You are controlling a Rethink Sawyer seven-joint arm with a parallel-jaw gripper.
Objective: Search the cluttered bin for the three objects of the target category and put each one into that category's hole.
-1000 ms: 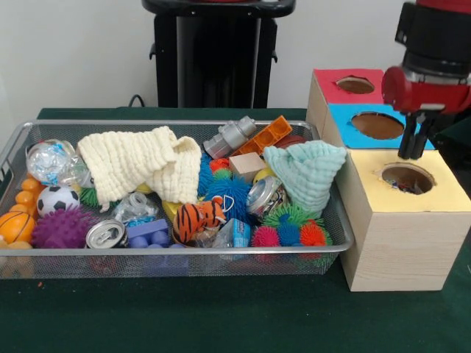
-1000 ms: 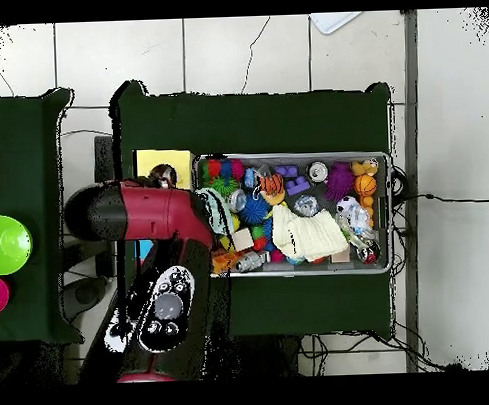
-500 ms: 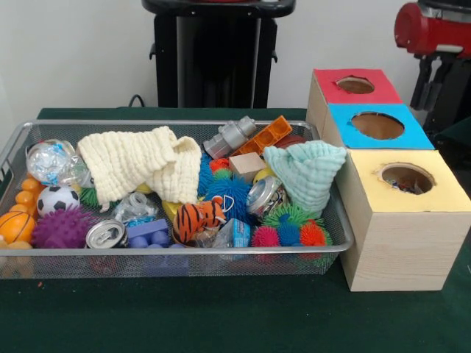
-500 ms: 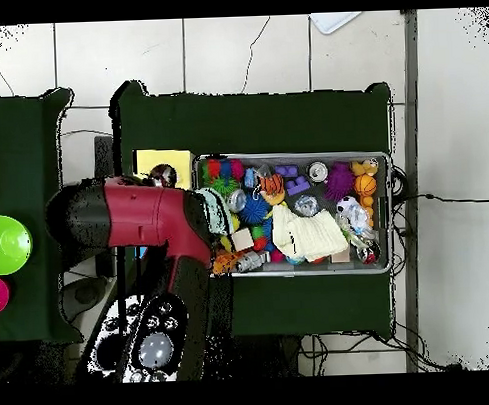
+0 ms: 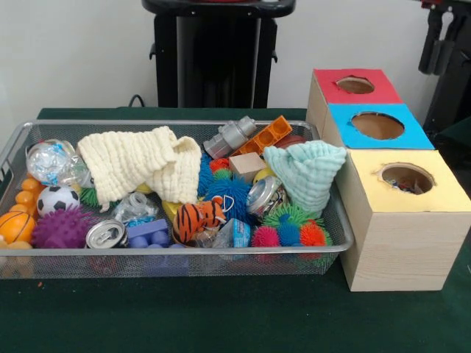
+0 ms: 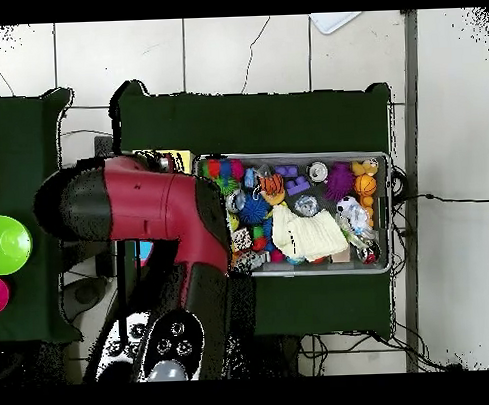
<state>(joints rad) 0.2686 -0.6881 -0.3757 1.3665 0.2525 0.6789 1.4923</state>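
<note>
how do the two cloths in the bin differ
The cream cloth is larger and lies spread over the toys toward the bin's left; the mint cloth is smaller and stands bunched in a peak at the right end, near the boxes. Both have a waffle-like textured weave and rest on the clutter.

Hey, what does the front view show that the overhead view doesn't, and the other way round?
Only the front view shows the red-topped box and the holes in the blue-topped and yellow-topped boxes, plus the hand at the top right corner. Only the overhead view shows the red arm, which covers most of those boxes, and a green disc. Both show the mesh bin and the cream cloth.
</note>
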